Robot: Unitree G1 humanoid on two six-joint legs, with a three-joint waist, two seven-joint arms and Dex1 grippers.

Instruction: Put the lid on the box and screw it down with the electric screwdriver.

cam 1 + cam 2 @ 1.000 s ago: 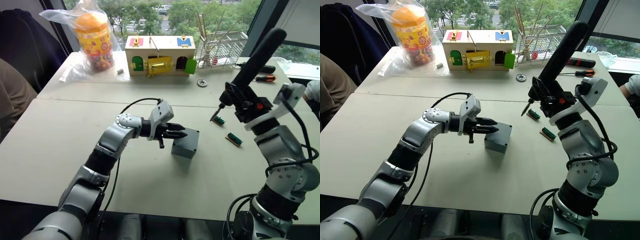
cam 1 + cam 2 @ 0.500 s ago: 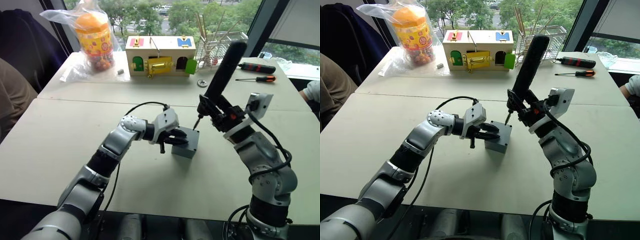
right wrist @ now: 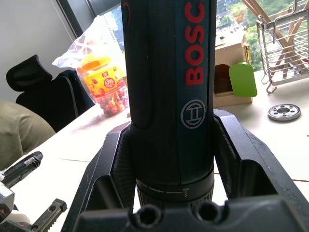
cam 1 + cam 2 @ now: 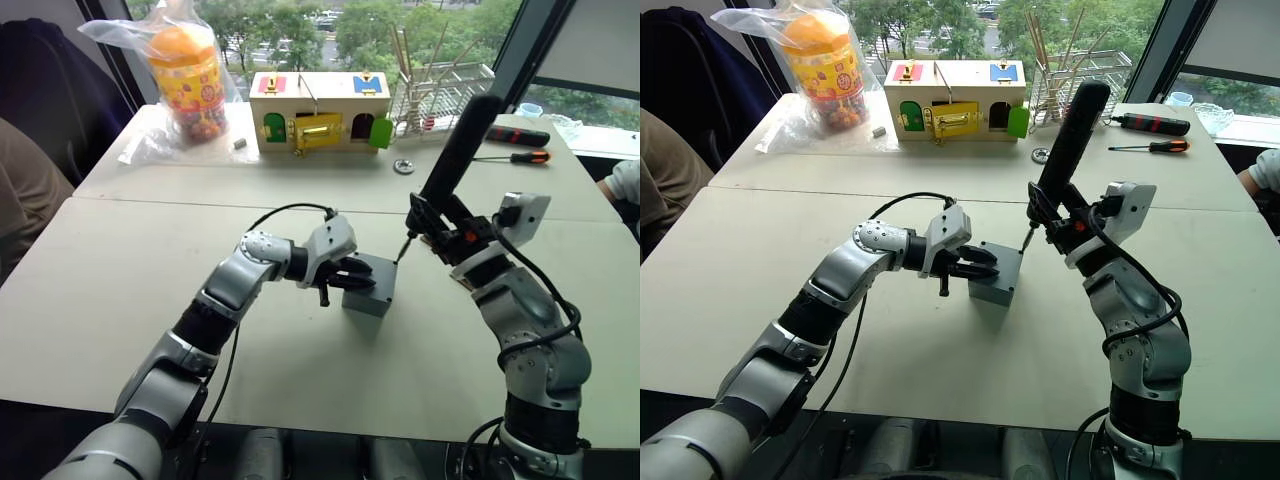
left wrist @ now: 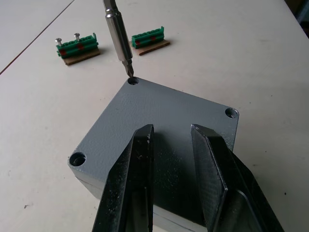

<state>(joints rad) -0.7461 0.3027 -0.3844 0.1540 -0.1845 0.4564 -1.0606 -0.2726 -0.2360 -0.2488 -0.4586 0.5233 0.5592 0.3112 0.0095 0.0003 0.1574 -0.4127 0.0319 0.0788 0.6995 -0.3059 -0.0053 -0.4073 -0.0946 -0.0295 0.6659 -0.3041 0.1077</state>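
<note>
The right end effector (image 4: 1072, 222), clamped on the electric screwdriver (image 4: 1068, 150), has brought its bit to the lid (image 5: 159, 130)'s far corner hole while the left end effector (image 4: 980, 262), fingers slightly apart, steadies the box (image 4: 992, 285), so driving can likely begin.

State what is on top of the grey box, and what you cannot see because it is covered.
The lid sits on the box. The left claw lies over it, and the electric screwdriver has its bit at one corner hole. The box's inside is hidden.

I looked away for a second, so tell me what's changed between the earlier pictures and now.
The right gripper swung the electric screwdriver in from the right, bringing its bit to a corner hole of the lid. The left gripper edged onto the lid and now presses it on the box. The box stayed put.
</note>
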